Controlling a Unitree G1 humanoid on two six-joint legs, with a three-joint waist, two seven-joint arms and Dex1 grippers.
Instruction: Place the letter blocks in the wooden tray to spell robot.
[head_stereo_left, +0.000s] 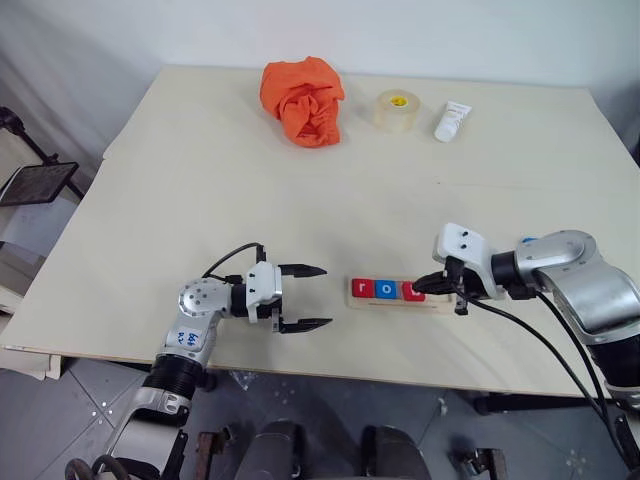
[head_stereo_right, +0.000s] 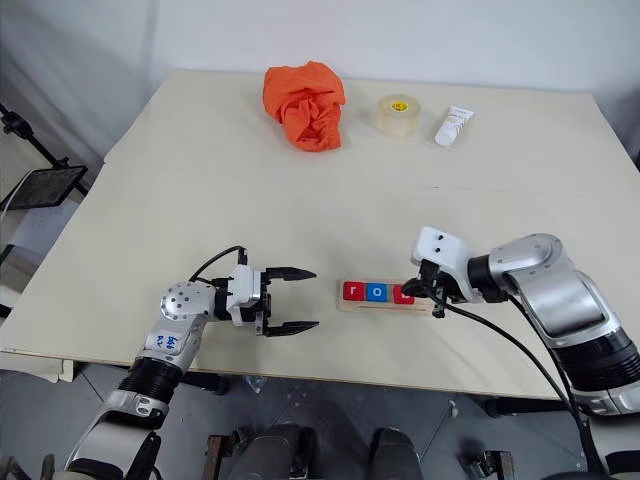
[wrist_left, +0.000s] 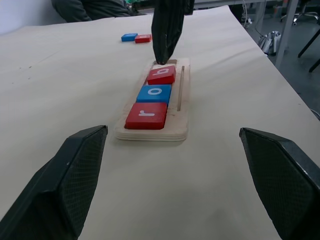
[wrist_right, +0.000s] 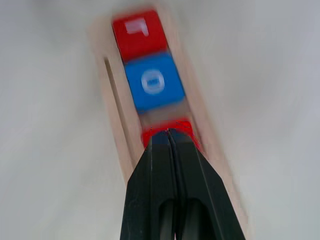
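The wooden tray (head_stereo_left: 440, 302) lies near the table's front edge, right of centre. In it stand a red r tile (head_stereo_left: 361, 289), a blue o tile (head_stereo_left: 387, 290) and a red b tile (wrist_left: 161, 74) in a row. My right gripper (wrist_right: 168, 132) is shut, holds nothing, and its tips rest at the b tile's edge on the side away from the o. My left gripper (head_stereo_left: 305, 297) stands open just left of the tray, pointing at it, nothing between its fingers. Two loose tiles, one blue (wrist_left: 129, 37) and one red (wrist_left: 143, 38), lie on the table beyond the tray's right end.
At the table's back lie a crumpled orange cloth (head_stereo_left: 303, 100), a roll of clear tape (head_stereo_left: 396, 108) and a white tube (head_stereo_left: 452, 121). A black stand (head_stereo_left: 40, 182) is off the table's left side. The table's front edge (head_stereo_left: 330, 362) runs close below the tray.
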